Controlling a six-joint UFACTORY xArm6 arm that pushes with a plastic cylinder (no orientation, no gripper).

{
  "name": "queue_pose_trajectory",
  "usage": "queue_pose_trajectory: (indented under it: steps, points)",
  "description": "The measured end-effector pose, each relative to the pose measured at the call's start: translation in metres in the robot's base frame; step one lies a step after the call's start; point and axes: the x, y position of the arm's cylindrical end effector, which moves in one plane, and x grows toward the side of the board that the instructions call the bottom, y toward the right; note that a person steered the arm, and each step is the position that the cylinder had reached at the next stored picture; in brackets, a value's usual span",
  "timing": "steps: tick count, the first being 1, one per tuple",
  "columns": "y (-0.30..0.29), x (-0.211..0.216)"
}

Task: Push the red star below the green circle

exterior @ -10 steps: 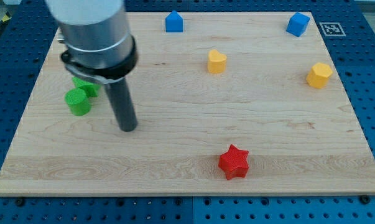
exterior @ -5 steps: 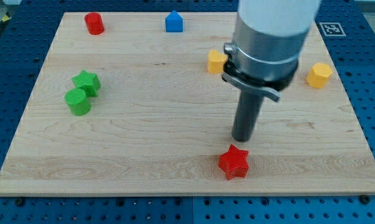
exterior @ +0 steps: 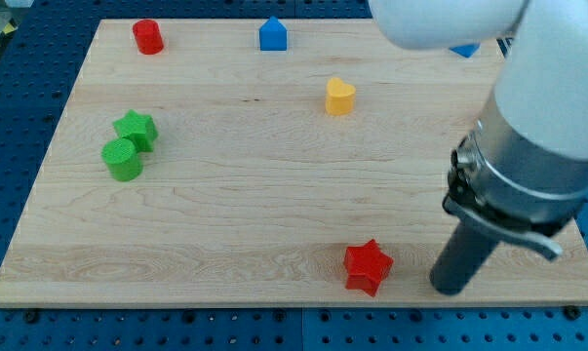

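The red star (exterior: pixel 368 266) lies near the bottom edge of the wooden board (exterior: pixel 254 195), right of centre. The green circle (exterior: pixel 122 160) sits at the view's left, touching a green star (exterior: pixel 136 128) just above it. My tip (exterior: pixel 450 289) rests on the board to the right of the red star, a small gap apart from it. The arm's body hides the board's right side.
A red cylinder (exterior: pixel 147 36) and a blue house-shaped block (exterior: pixel 273 34) stand along the top edge. A yellow heart (exterior: pixel 339 97) lies upper centre. A blue block (exterior: pixel 464 49) peeks out behind the arm at top right.
My tip has swept from the left, near the green blocks, across the board to the right of the red star. The red star has shifted slightly. The arm now hides the yellow block at right.
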Motion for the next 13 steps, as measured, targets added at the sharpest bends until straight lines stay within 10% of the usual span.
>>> queue_pose_trajectory:
  steps: [13]
  points:
    - [-0.239,-0.059]
